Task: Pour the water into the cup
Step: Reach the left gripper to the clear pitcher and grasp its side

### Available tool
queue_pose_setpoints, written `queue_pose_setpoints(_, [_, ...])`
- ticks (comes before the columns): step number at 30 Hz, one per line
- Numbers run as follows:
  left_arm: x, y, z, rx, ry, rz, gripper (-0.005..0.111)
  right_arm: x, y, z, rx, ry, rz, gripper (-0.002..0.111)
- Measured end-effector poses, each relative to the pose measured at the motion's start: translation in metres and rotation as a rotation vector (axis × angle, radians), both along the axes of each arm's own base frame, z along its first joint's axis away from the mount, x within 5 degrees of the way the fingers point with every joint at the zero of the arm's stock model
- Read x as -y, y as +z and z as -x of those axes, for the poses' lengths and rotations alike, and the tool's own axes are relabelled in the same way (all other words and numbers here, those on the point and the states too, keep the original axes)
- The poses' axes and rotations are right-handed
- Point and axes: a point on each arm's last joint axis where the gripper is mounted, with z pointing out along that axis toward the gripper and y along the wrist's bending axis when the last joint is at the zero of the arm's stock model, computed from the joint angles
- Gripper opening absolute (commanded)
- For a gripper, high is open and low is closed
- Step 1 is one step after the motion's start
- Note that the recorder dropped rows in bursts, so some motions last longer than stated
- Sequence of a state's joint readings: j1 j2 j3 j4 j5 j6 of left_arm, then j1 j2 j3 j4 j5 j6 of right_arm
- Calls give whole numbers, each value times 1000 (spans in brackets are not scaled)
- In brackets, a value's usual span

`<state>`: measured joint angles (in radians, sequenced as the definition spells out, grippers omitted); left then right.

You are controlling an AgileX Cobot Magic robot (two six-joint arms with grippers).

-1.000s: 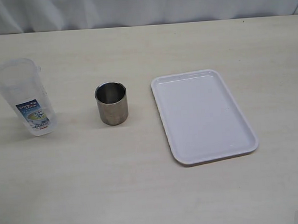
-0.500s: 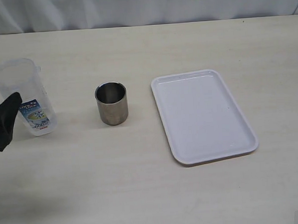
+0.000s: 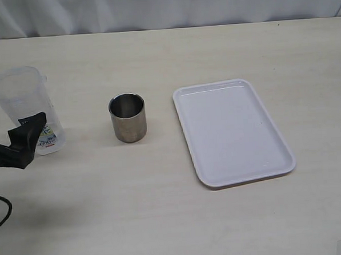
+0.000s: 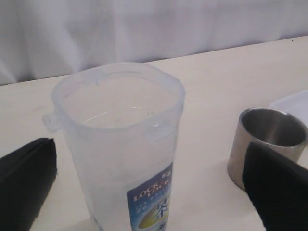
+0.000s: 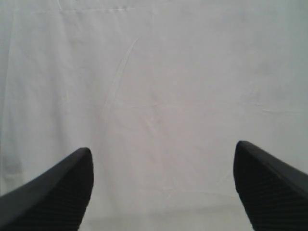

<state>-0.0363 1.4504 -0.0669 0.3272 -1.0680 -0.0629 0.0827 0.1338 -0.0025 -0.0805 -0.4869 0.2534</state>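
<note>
We see the left pincer (image 4: 151, 187) gaping at the tall clear plastic pitcher (image 4: 120, 144), the short grey steel cup (image 3: 127, 118) at its three o'clock on the table (image 3: 164, 219), and the right pincer (image 5: 161, 187) parted.

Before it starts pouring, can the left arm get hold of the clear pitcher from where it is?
Probably yes: the jaws of the left arm stand open either side of the pitcher, with nothing between, and the cup stands apart.

Black left hand (image 3: 23, 142), absent one second ago, entered from left edge, advanced to tall clear plastic pitcher (image 3: 20, 92); finger now covers part of blue-white label (image 3: 49, 134).
</note>
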Motion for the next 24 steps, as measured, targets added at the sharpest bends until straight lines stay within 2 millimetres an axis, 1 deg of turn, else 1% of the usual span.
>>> queue_pose_setpoints(5, [2,-10,-16,-32,-13,-2,98,0,0,0,0,0,2,75])
queue_pose_setpoints(17, [4,-38,-42,-90,-14,31,98,0,0,0,-4,0,2,75])
queue_pose_setpoints(24, [5,-45,-58,-88,-26,31,98,0,-1,0,-8,-1,2,75])
